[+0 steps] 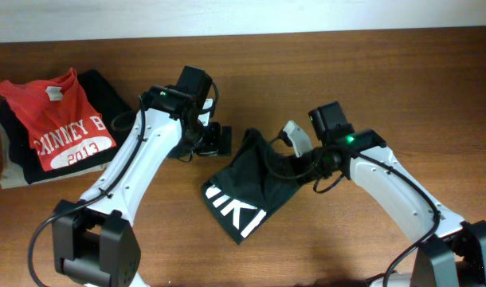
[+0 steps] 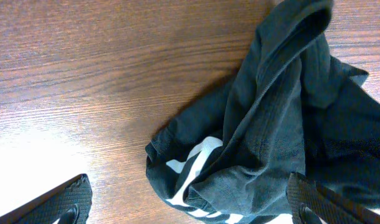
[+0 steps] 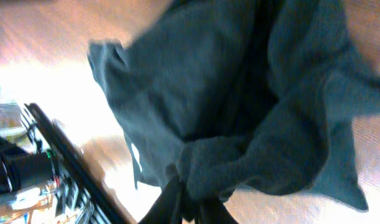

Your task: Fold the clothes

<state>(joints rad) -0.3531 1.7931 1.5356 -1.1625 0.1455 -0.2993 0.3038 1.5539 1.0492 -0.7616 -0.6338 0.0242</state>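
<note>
T-shirt [image 1: 251, 177] pinched by right tool [image 3: 189, 200] | left tool [image 1: 216, 140] spread beside it

Reads as a robotics lab bench, not a home. Two white-and-black arms, left arm [image 1: 135, 159] and right arm [image 1: 394, 191], are mounted at the lower edge of a wood-grain table [image 1: 251, 64], with black cables [image 1: 34, 239] exposed at their bases. The table carries only clothing: a dark T-shirt [image 1: 255, 171] mid-frame and a folded stack [image 1: 48, 131] upper left. A plain pale wall [image 1: 227, 16] runs along the top edge.
</note>
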